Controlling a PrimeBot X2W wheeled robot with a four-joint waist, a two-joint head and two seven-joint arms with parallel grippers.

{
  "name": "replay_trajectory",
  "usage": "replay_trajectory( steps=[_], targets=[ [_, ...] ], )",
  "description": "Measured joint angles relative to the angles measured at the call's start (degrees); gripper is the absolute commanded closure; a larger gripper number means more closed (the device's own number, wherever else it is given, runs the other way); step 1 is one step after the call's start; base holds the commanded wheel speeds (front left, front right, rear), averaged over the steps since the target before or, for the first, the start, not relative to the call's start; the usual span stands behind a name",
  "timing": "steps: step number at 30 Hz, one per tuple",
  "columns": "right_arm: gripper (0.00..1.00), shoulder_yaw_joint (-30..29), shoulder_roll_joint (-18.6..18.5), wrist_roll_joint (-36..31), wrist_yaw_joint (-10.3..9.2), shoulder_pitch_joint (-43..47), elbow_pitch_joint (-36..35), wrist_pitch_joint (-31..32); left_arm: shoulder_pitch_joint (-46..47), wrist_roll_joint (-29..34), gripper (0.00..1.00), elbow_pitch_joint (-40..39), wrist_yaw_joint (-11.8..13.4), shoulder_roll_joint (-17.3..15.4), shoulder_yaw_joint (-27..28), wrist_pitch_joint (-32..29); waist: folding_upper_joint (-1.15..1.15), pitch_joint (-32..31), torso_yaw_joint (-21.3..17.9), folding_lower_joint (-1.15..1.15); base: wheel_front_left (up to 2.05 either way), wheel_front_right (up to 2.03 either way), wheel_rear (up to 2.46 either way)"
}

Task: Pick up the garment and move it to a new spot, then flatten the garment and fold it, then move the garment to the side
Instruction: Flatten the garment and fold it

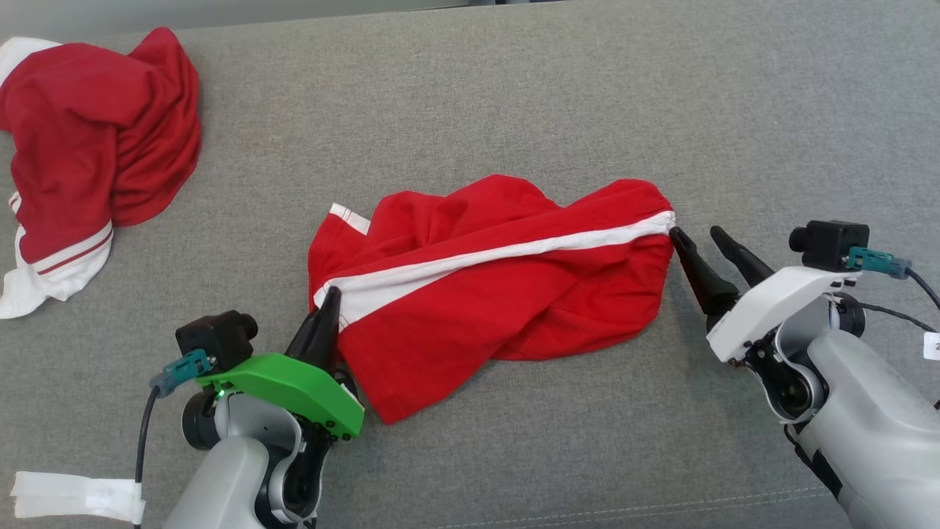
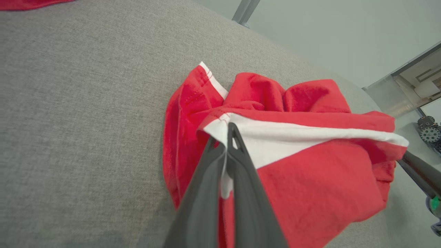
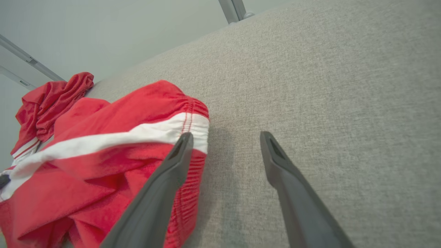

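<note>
While left claw (image 1: 333, 295) pinches garment (image 1: 507, 294), far red cloth (image 1: 95, 147) cut off

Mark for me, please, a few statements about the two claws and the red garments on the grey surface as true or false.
1. The left claw is shut on the red fabric shorts with a white side stripe. True.
2. The right claw grips the shorts' gathered end. False: its jaws stand open beside that end.
3. A second crumpled red and white garment lies apart from the shorts. True.
4. The shorts lie flat and folded on the grey woven surface. False: they are crumpled and twisted.
</note>
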State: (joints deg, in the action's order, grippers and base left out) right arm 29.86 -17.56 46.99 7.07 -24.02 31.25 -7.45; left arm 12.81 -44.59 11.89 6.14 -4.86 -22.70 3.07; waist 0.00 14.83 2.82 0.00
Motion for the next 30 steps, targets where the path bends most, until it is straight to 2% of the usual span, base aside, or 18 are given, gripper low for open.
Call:
replay_trajectory(
  steps=[7,15,17,19,21,22,24,26,27,28,29,30],
  targets=[
    [0.00,5.9,0.6,5.5,-0.01,-1.9,-2.2,1.7,0.0,0.1,1.00,0.0,0.0,0.0,-0.4,-0.1,0.00,0.2,0.6,0.00,0.00,0.00,0.00],
    [0.01,7.9,-1.3,8.7,-0.01,-3.5,-3.1,1.9,0.0,0.5,1.00,0.0,0.0,0.0,-1.1,-0.5,0.00,0.5,1.2,0.00,0.00,0.00,0.00],
    [0.07,8.2,-1.8,9.7,-0.01,-3.9,-3.4,1.7,0.0,0.5,1.00,0.0,0.0,0.0,-1.2,-0.5,0.00,0.6,1.3,0.00,0.00,0.00,0.00],
    [0.22,8.6,-2.2,10.5,-0.01,-4.1,-3.7,1.4,0.0,0.5,1.00,-0.1,0.0,0.0,-1.2,-0.5,0.00,0.7,1.5,0.00,0.00,0.00,0.00],
    [0.46,9.4,-2.5,11.2,-0.01,-4.4,-4.1,1.4,0.0,0.5,1.00,-0.1,0.0,0.1,-1.2,-0.5,0.00,0.8,1.6,0.00,0.00,0.00,0.00],
    [0.52,9.8,-2.7,11.6,-0.01,-4.7,-4.2,1.4,0.0,0.5,1.00,-0.2,0.0,0.1,-1.2,-0.6,0.00,0.9,1.7,0.00,0.00,0.00,0.00],
    [0.56,10.5,-3.1,12.3,-0.01,-5.2,-4.7,1.3,0.0,0.5,1.00,-0.3,0.0,0.1,-1.2,-0.6,0.00,1.1,1.9,0.00,0.00,0.00,0.00],
    [0.50,11.3,-3.8,12.5,-0.01,-5.5,-4.6,1.3,0.0,0.5,1.00,-0.4,0.0,0.1,-1.2,-0.6,0.00,1.2,2.0,0.00,0.00,0.00,0.00],
    [0.33,11.5,-4.3,12.5,-0.01,-5.7,-4.3,1.0,0.0,0.5,1.00,-0.5,0.0,0.1,-1.2,-0.6,0.00,1.3,2.0,0.00,0.00,0.00,0.00],
    [0.21,11.6,-4.7,12.6,-0.01,-5.9,-4.0,0.9,0.0,0.5,1.00,-0.5,0.0,0.2,-1.2,-0.6,0.00,1.4,2.1,0.00,0.00,0.00,0.00],
    [0.02,11.8,-5.1,12.6,-0.01,-6.2,-3.7,0.9,0.0,0.5,1.00,-0.7,0.0,0.2,-1.2,-0.6,0.00,1.5,2.1,0.00,0.00,0.00,0.00],
    [0.00,11.9,-5.4,12.6,-0.01,-6.3,-3.5,0.9,0.0,0.5,1.00,-0.7,0.0,0.2,-1.2,-0.6,0.00,1.6,2.2,0.00,0.00,0.00,0.00]
  ],
)
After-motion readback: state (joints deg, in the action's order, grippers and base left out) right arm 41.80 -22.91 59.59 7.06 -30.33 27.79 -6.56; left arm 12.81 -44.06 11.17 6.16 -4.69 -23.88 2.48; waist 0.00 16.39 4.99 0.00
